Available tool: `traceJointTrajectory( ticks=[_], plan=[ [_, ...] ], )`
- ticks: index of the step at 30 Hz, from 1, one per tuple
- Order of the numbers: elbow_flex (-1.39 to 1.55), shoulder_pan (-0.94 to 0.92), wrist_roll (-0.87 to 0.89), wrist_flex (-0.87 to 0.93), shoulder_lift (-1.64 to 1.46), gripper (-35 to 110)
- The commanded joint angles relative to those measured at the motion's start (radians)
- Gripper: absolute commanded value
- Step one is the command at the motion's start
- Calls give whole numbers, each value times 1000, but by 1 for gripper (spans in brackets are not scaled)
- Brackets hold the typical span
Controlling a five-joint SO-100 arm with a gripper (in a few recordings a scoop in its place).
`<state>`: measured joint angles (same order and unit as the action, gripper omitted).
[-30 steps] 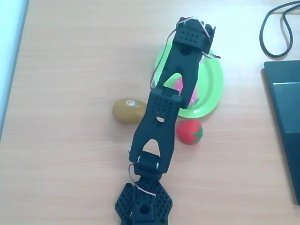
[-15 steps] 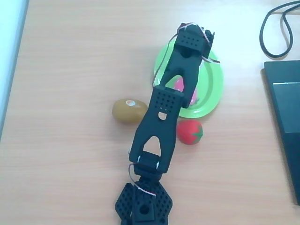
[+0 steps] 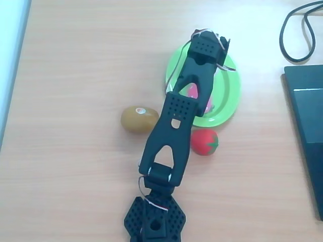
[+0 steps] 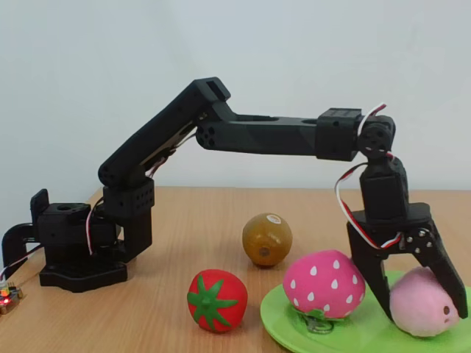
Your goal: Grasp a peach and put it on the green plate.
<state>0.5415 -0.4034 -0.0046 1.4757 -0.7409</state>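
Note:
The pale pink peach (image 4: 421,303) rests low on the bright green plate (image 4: 352,335) at the right of the fixed view. My black gripper (image 4: 425,316) points down over it, with one finger on each side of the fruit and the jaws open around it. From above, the wrist (image 3: 206,48) hangs over the far half of the green plate (image 3: 229,91).
A pink white-dotted strawberry (image 4: 324,283) also lies on the plate, just left of the gripper. A red tomato (image 4: 215,300) and a brown kiwi (image 4: 267,239) lie on the table beside the plate. A black cable (image 3: 295,30) and a dark device (image 3: 308,126) are at the right edge.
In the overhead view the wrist has shifted a little toward the base, settling over the plate. The fruits on the table have not moved.

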Motion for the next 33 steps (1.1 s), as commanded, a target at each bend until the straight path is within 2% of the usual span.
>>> traceJointTrajectory(
  ticks=[1, 18, 33],
  plan=[
    [-21, -11, -6, 0, -18, 32],
    [-41, -14, 63, 8, -29, 32],
    [-41, -8, 72, 44, -54, 45]
  ],
)
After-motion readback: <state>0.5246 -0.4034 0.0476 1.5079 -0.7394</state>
